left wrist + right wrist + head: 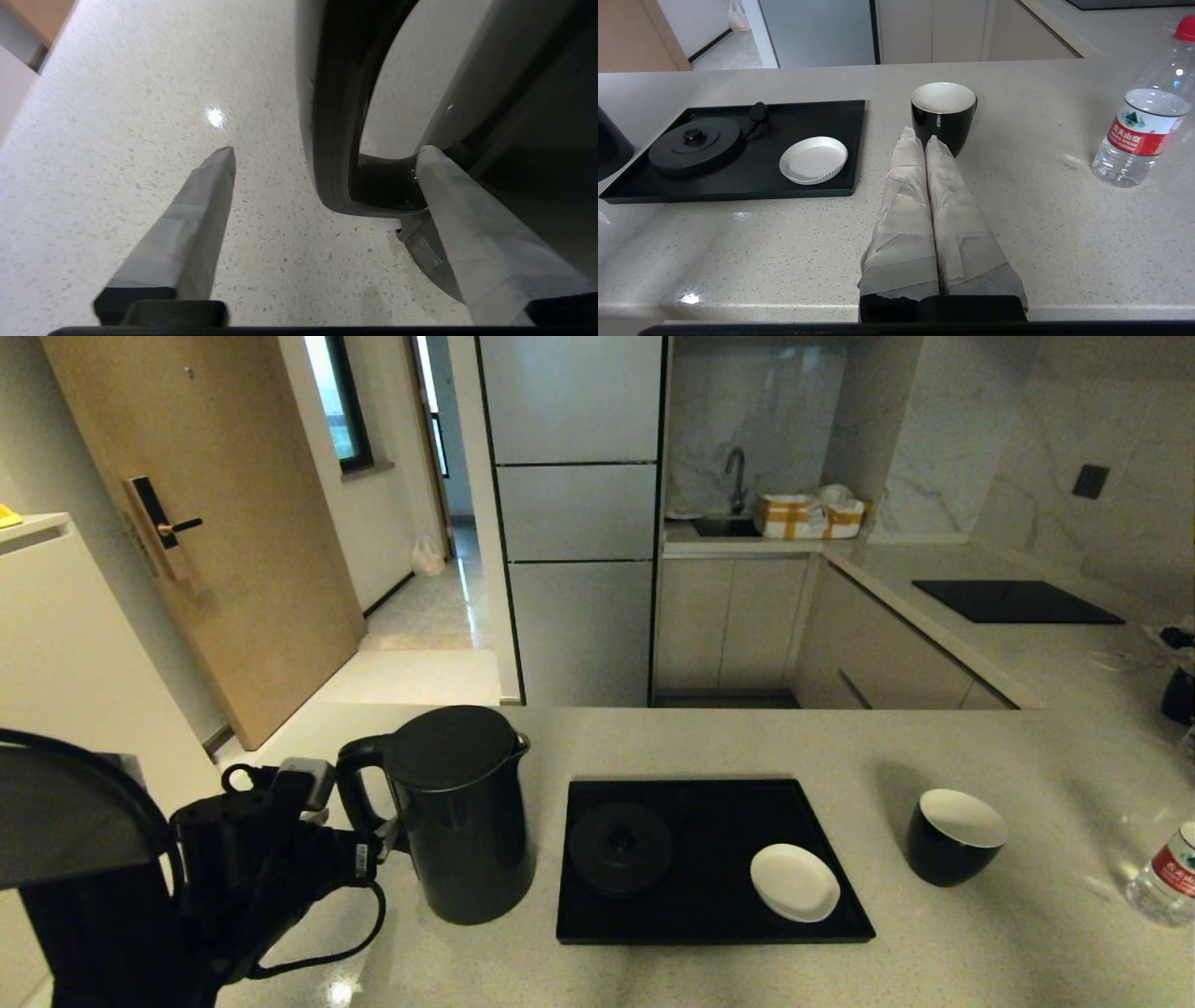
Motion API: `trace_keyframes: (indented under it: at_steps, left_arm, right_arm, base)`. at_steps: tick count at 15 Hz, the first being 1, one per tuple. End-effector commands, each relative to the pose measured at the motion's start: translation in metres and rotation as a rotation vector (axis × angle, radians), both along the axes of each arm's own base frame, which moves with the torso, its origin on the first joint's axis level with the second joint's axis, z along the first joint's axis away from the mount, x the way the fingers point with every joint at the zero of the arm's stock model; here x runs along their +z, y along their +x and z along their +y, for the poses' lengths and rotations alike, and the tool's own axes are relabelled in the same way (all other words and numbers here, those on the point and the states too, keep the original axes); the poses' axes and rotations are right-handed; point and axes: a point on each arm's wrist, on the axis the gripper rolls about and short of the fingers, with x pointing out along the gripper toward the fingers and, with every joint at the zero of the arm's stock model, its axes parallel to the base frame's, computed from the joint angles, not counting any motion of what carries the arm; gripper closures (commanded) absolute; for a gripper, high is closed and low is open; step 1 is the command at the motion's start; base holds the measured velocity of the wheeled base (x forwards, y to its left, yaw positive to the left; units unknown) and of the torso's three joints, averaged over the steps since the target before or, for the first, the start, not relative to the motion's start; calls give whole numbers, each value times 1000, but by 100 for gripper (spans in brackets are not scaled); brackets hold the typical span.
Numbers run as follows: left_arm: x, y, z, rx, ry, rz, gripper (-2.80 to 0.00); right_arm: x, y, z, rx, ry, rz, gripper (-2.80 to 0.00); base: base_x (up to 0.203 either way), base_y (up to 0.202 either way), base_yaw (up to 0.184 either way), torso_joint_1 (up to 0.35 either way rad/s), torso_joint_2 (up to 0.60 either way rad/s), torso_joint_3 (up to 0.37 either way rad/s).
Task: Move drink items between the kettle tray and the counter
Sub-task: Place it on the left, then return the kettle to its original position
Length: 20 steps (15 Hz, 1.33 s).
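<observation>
Kitchen setting: beige speckled tabletop (pixel 709 747) running across my head view, wooden door (pixel 187 504) far left, sink and faucet (pixel 736 476) at the back, black glass cooktop (pixel 1016 601) on the far right run of worktop.

Left side: left gripper (pixel 322 154) is sitting low beside the kettle (pixel 462 812), which is standing upright on the tabletop just left of the tray, not on it. In the left wrist view I am seeing the fingers (pixel 196 219) spread wide apart and straddling the kettle's handle (pixel 336 116); one finger is lying outside the handle over bare tabletop, the other is reaching to the lower end of the handle, at the kettle body. Whether it is touching, I cannot tell. Nothing is being squeezed.

Centre: kettle tray (pixel 822 915) is lying flat, its round base (pixel 621 847) toward the left end and unoccupied. Small white saucer (pixel 794 882) is resting on the tray's right part.

Right of tray: black cup (pixel 952 847) is standing upright on the tabletop, apart from the tray edge. Right gripper (pixel 924 140) is hanging near the front edge, fingers pressed together and holding nothing, tips pointing at the cup.

Far right: bottle (pixel 1165 877) is standing upright on the tabletop, well apart from the cup.
</observation>
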Motion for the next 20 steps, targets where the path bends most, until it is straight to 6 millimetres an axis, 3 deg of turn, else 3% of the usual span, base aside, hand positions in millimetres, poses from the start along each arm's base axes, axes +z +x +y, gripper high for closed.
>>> trace_keyframes:
  at_steps: [1,6,12,14,16,17,20]
  left_arm:
    - [6,-18,2,2,0,-4,-280]
    - [25,-46,5,0,-3,-38,-280]
    - [89,-91,11,37,-9,-187,-280]
    - [128,-107,14,59,-22,-130,-280]
    - [165,-137,16,67,-50,-89,-280]
    - [177,-151,18,71,-63,-85,0]
    - [187,-192,22,86,-79,-116,0]
  right_arm:
    - [0,0,0,0,-1,-1,0]
    - [0,0,0,0,-1,-1,0]
    - [0,0,0,0,-1,-1,0]
    - [0,0,0,0,-1,-1,0]
    - [0,0,0,0,-1,-1,0]
    - [0,0,0,0,-1,-1,0]
    - [0,0,0,0,-1,-1,0]
  base:
    - [0,0,0,0,0,0]
    - [0,0,0,0,0,0]
    - [0,0,0,0,0,0]
    - [0,0,0,0,0,0]
    - [0,0,0,0,0,0]
    - [0,0,0,0,0,0]
    - [0,0,0,0,0,0]
